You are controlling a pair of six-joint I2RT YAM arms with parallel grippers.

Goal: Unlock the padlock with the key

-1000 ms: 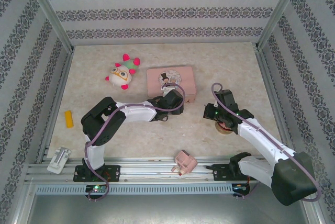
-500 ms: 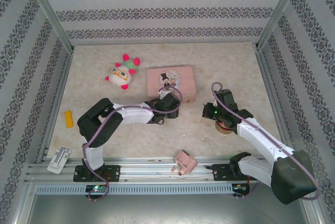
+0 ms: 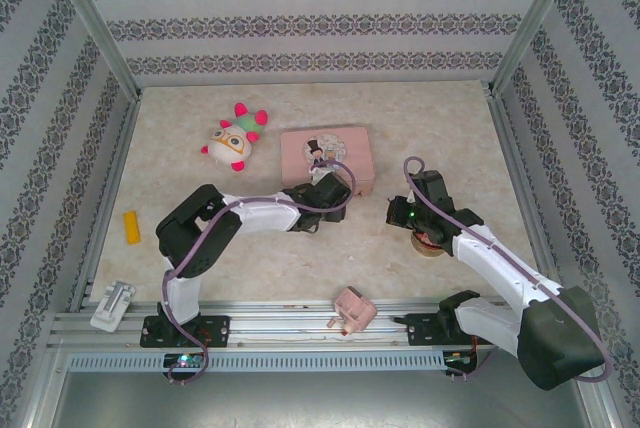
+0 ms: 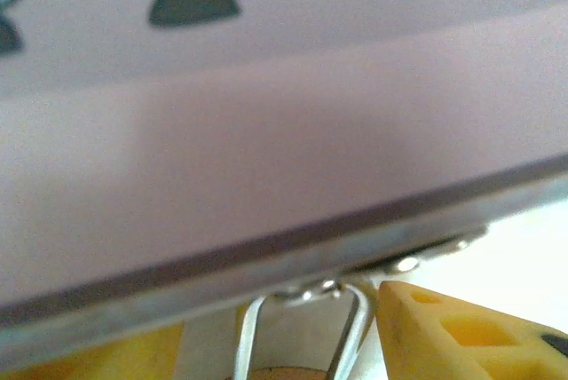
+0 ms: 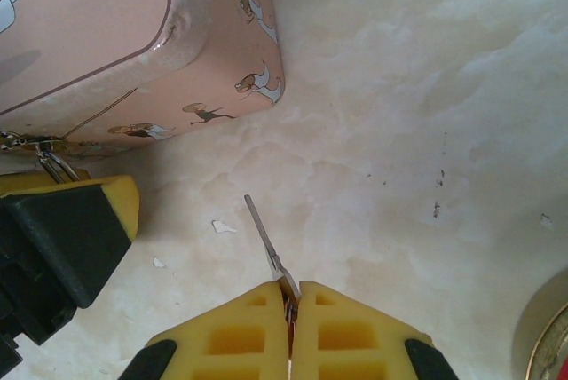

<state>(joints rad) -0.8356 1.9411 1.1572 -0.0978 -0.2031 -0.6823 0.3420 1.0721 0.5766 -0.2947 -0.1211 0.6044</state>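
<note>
The padlock (image 4: pixel 346 336) hangs from the latch on the front of the pink tin (image 3: pixel 345 153); its silver shackle and a sliver of its brass body show at the bottom of the left wrist view. My left gripper (image 4: pixel 293 344) sits against the tin's front (image 3: pixel 318 191), with a yellow finger on each side of the padlock. Whether they press on it I cannot tell. My right gripper (image 5: pixel 291 296), to the tin's right (image 3: pixel 398 213), is shut on the key (image 5: pixel 262 233). The key's thin blade points toward the shackle (image 5: pixel 49 160) and the left finger (image 5: pixel 80 211).
A plush toy (image 3: pixel 233 141) lies left of the tin. A pink plug block (image 3: pixel 352 310) rests at the near rail, a yellow block (image 3: pixel 131 227) and a white part (image 3: pixel 112 304) at the left. A tape roll (image 3: pixel 430 243) sits under the right arm. Patterned walls enclose the table.
The left arm drew back slightly toward the near left, then returned to the tin's front edge. The right arm with the key has stayed still.
</note>
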